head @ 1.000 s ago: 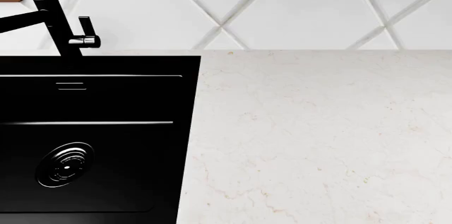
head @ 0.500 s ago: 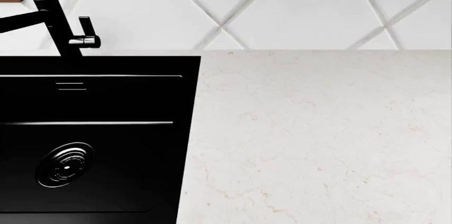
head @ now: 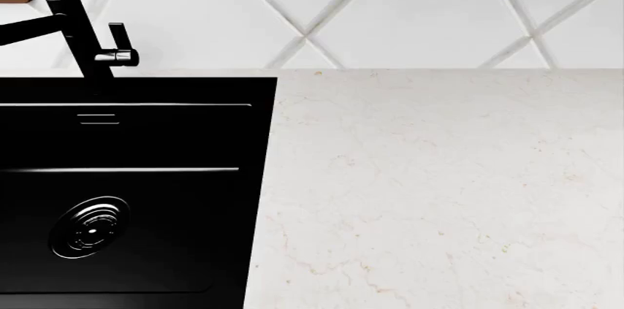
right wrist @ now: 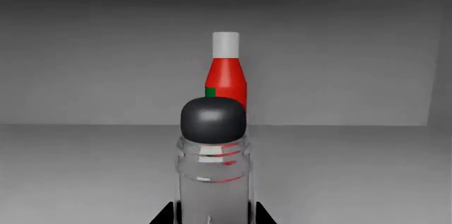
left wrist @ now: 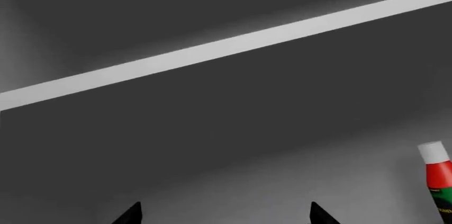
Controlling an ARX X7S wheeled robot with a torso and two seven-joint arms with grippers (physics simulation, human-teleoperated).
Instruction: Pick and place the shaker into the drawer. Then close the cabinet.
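In the right wrist view the shaker [right wrist: 213, 171], a clear glass jar with a rounded black cap, stands upright between my right gripper's [right wrist: 213, 216] black fingertips, which press against both of its sides. Around it lies the plain grey floor and back wall of the cabinet [right wrist: 84, 171]. My left gripper [left wrist: 226, 216] is open, its two tips far apart with nothing between them, over a grey surface. A white marble-look counter [head: 439, 192] fills the right part of the head view; the cabinet's fronts are out of view. Neither gripper shows in the head view.
A red sauce bottle [right wrist: 226, 73] with a white cap stands right behind the shaker; the same bottle [left wrist: 437, 173] shows at the edge of the left wrist view. A black sink [head: 127, 192] with a black faucet [head: 83, 35] sits left of the counter, under a tiled wall.
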